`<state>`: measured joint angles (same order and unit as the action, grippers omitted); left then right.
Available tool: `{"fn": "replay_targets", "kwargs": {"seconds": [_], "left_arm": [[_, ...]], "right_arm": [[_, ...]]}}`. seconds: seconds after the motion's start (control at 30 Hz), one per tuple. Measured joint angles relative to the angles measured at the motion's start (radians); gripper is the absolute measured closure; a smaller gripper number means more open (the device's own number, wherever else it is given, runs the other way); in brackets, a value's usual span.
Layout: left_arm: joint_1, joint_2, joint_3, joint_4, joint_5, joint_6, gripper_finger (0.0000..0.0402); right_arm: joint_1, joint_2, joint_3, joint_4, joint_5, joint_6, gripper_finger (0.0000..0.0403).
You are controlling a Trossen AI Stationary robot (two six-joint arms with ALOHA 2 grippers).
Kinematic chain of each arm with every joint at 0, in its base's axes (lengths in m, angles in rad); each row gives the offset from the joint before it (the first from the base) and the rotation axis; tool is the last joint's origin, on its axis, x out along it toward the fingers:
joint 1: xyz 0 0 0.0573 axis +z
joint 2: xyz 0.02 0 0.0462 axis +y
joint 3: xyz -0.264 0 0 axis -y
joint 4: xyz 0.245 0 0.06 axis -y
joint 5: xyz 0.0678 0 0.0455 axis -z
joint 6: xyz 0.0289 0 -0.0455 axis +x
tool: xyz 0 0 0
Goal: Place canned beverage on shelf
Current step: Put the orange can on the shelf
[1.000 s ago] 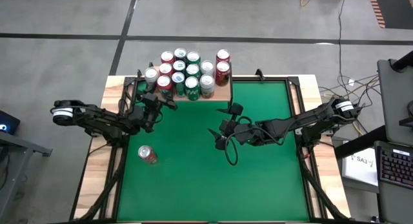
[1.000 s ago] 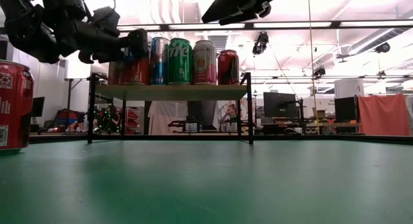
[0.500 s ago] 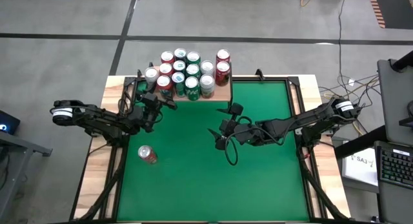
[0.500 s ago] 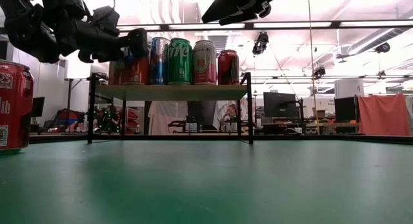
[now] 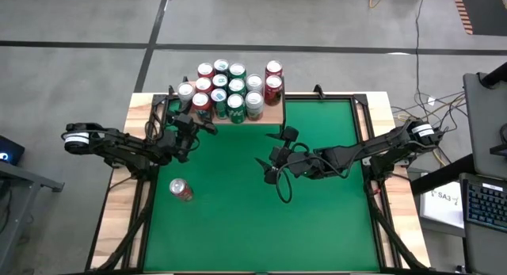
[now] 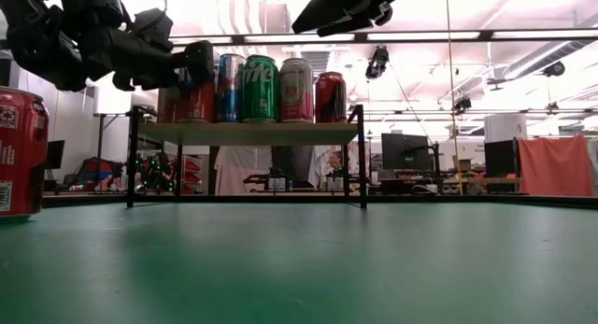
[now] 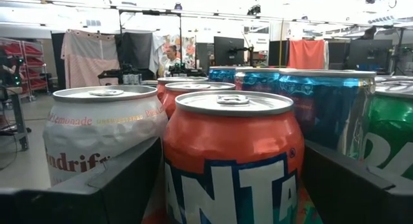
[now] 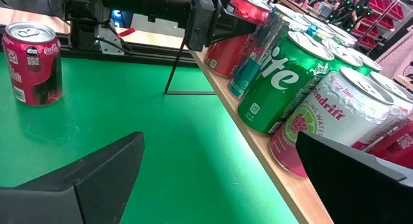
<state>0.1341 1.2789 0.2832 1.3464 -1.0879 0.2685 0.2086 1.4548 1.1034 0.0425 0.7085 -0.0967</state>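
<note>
**Left gripper standing open around an orange can at the shelf edge**

The small light-wood shelf (image 5: 273, 115) on thin black metal legs is standing at the far edge of the green table top (image 5: 238, 211), and it is carrying a crowd of upright drink cans. The left gripper (image 5: 196, 126) is reaching from the left side to the near left corner of this shelf. In the left wrist view its two dark fingers (image 7: 122, 192) are standing wide apart on both sides of an orange and blue soda can (image 7: 233, 159), which is sitting upright on the shelf. The fingers are not pressing the can, so the pincer is released. Just beside this can a white can (image 7: 103, 137) with pink lettering and a blue can (image 7: 329, 111) are standing, and a green can (image 7: 393, 133) is showing at the far side.

The right gripper (image 5: 273, 160) is hanging over the middle of the table, well apart from the shelf, with its fingers spread and holding nothing. Its wrist view is looking along the shelf front, where a green soda can (image 8: 277, 82) and a white and pink can (image 8: 335, 121) are standing near the edge.

One red soda can (image 5: 181, 189) is standing upright alone on the green table, near the left side and well apart from the shelf.
</note>
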Motion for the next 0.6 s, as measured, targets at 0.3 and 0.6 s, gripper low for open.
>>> {"fn": "replay_targets", "kwargs": {"seconds": [0.3, 0.6], "left_arm": [[0.0, 0.0, 0.0, 0.0, 0.013, -0.018, 0.0065], [-0.001, 0.0, 0.0, 0.0, 0.02, -0.019, 0.0026]], "right_arm": [[0.0, 0.0, 0.0, 0.0, 0.0, 0.0, 0.0005], [0.0, 0.0, 0.0, 0.0, 0.0, 0.0, 0.0005]]}}
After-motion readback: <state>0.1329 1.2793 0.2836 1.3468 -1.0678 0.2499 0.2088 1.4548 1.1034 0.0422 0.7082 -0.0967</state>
